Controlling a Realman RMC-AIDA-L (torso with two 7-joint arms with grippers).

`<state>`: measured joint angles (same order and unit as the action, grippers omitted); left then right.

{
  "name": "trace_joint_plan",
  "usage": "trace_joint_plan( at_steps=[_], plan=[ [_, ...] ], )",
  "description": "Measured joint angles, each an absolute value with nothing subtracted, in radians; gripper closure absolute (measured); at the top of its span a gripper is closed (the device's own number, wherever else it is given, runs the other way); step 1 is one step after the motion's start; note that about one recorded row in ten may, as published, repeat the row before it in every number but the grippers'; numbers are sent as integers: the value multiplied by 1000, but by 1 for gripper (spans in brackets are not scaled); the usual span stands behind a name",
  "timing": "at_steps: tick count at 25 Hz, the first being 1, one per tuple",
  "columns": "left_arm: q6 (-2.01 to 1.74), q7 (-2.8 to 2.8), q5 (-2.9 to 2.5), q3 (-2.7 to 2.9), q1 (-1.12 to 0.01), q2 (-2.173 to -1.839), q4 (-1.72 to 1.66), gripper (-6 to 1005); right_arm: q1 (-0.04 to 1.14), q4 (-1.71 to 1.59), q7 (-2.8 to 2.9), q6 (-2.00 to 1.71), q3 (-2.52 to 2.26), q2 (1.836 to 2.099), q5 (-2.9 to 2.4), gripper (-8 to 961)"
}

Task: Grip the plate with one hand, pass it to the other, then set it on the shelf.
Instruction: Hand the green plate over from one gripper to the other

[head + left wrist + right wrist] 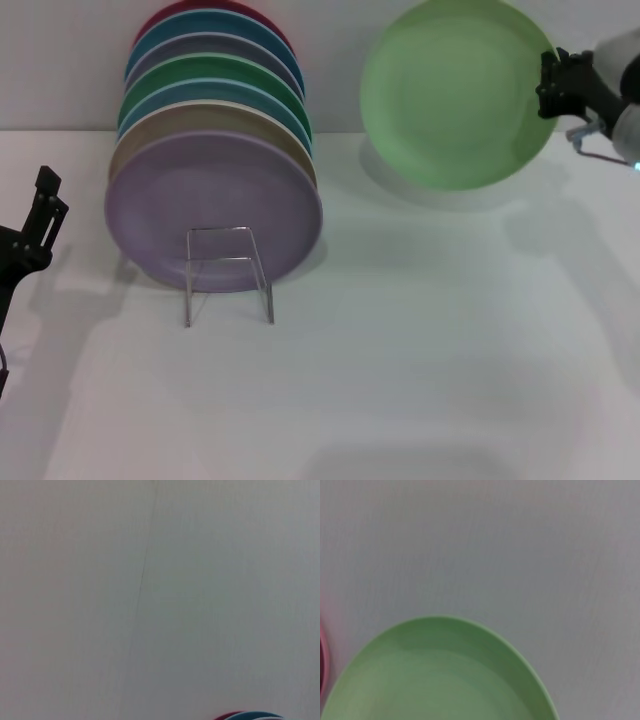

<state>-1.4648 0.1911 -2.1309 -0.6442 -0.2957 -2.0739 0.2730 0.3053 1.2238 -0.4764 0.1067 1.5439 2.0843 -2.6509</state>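
Plate, round, matte, pale green with a shallow rim, held upright above the table at right rear, its right edge pinched in the right gripper. Shelf, metal wire, stands at left in front of a leaning row of plates, lilac foremost; rear plates largely hidden. Left gripper, at the left edge, partly cut off; jaw state cannot be told.

My right gripper was raised at the far right, its fingers clamped on the edge of the plate, wrist trailing off to the right. My left gripper sat low at the left, pointing up, idle.
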Motion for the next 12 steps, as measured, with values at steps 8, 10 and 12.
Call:
trace_joint_plan(
  at_steps=[8,10,12],
  plan=[
    [-1466,192,-2127,-648,-283,-2074,273,218,297,1012,-461,-237,1411,2083,-2543,878],
    [-1467,193,-2127,-648,-280,-2074,273,218,296,970,-459,-326,1375,2083,-2517,876],
    [-1467,192,-2126,-648,-278,-2074,273,219,296,932,-458,-418,1336,2084,-2479,875]
  ],
)
